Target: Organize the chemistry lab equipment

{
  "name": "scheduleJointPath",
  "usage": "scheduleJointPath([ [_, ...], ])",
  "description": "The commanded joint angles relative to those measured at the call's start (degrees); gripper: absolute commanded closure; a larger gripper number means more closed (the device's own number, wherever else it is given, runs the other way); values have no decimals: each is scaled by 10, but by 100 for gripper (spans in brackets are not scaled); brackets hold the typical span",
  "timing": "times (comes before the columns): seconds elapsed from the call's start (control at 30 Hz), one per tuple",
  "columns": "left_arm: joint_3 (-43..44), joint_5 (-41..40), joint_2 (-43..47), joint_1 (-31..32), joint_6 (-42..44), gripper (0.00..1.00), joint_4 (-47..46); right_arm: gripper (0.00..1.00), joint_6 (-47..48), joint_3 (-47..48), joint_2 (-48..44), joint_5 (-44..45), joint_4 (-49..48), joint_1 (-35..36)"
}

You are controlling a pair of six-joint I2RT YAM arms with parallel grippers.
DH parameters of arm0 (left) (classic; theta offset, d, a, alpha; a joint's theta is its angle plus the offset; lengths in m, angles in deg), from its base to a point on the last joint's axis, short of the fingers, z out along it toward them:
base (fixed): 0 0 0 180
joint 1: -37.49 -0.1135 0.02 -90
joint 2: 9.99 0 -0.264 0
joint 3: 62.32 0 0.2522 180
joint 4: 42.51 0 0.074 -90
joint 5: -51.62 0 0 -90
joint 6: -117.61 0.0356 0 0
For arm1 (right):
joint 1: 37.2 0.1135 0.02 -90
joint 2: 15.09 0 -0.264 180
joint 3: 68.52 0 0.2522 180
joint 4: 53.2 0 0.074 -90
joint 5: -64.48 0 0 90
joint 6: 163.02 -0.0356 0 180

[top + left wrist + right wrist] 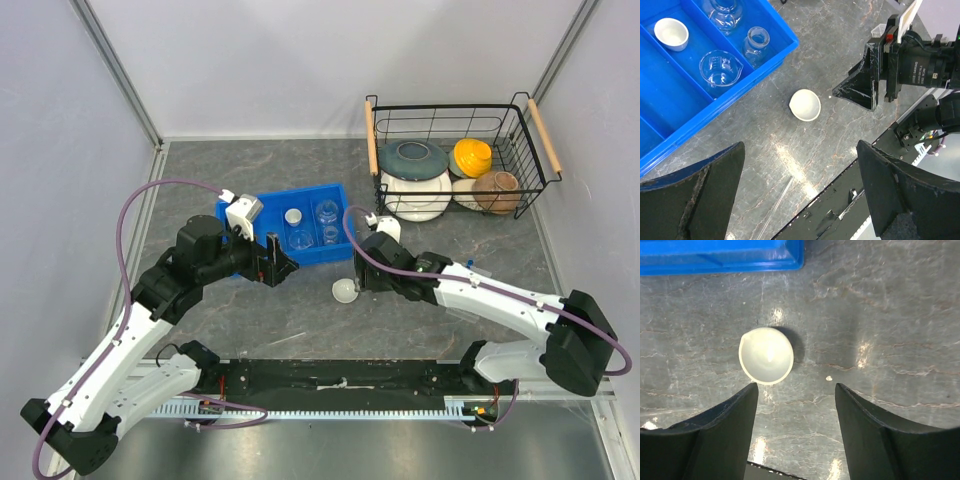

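White round dish, shallow, glossy, small spout

On the table, the divided tray sits left of centre, and the wire basket stands close beside it at the back right with bowls inside it. In the tray's middle compartment the tiny cup lies behind one beaker; a glass flask and a small glass bottle occupy the right compartment. The round dish rests on the table before the tray's right corner, between the left gripper and the right gripper
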Motion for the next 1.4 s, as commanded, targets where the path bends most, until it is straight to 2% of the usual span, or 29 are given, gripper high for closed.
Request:
scheduleJointPath([
  [0.0, 0, 25, 1, 2, 15, 0, -22, 29, -55, -62, -46, -49, -116, -2],
  [0.23, -4, 24, 6, 2, 13, 0, -27, 31, -92, -130, -54, -71, -179, -5],
  [0.4, -5, 21, 4, 2, 12, 1, -26, 33, -102, -150, -45, -78, -208, -7],
  [0.63, -6, 10, 8, 2, 13, 2, -27, 41, -108, -172, -28, -85, -237, -13],
  [0.87, -6, 7, 8, 2, 13, 2, -27, 43, -114, -180, 6, -107, -275, -25],
  [1.07, -6, 10, 3, 2, 13, 2, -28, 49, -114, -184, 39, -121, -305, -31],
  [1.2, -5, 8, 2, 2, 15, 2, -27, 58, -117, -188, 63, -133, -327, -32],
  [1.37, -5, 10, 1, 2, 16, 2, -27, 62, -119, -192, 77, -136, -340, -34],
])
